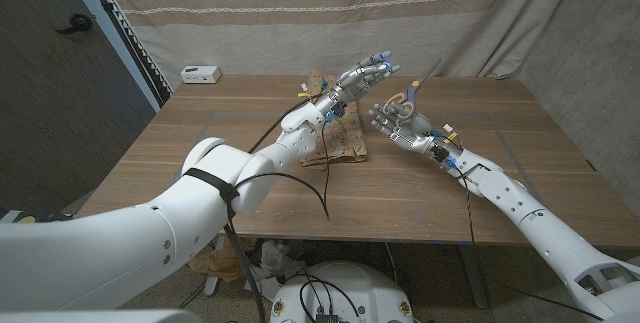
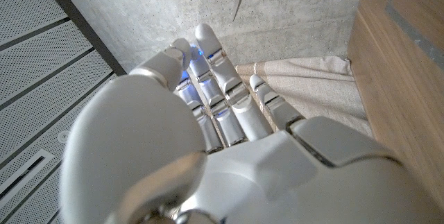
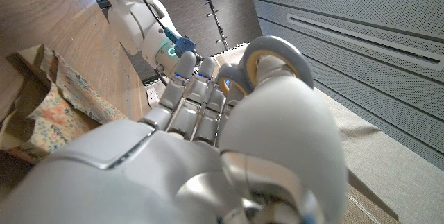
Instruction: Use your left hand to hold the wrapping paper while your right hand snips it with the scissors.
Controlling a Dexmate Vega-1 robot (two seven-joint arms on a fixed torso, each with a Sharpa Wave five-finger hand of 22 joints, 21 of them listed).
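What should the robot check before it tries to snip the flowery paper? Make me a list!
1. Right hand holds the grey-and-yellow-handled scissors: ok, its fingers are through the loops.
2. Left hand holds the brown floral wrapping paper: not ok, the hand is raised above the paper, which lies on the wooden table.
3. Scissor blades at the paper's edge: not ok, they point up and away.
4. Blades open, ready to cut: not ok, they look closed.
5. Black cable clear of the paper: cannot tell; in the head view it crosses near the paper.
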